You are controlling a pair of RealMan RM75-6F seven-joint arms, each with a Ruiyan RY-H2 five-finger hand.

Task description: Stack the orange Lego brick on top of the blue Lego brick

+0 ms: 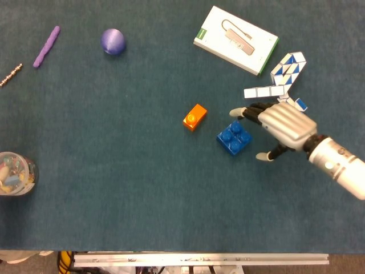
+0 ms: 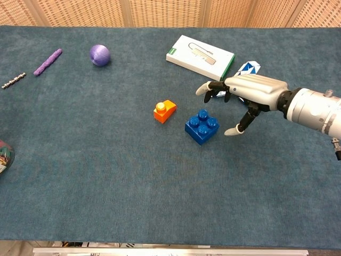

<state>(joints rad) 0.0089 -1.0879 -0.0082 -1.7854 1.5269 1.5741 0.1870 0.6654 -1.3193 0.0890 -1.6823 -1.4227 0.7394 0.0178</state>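
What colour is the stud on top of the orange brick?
Yellow; the orange brick shows its stud best in the chest view.

Teal felt table (image 2: 106,176), wicker wall (image 2: 106,12)

You have the orange Lego brick (image 1: 195,117), single-studded, flat on the table just left of the blue four-stud Lego brick (image 1: 234,137), unstacked.
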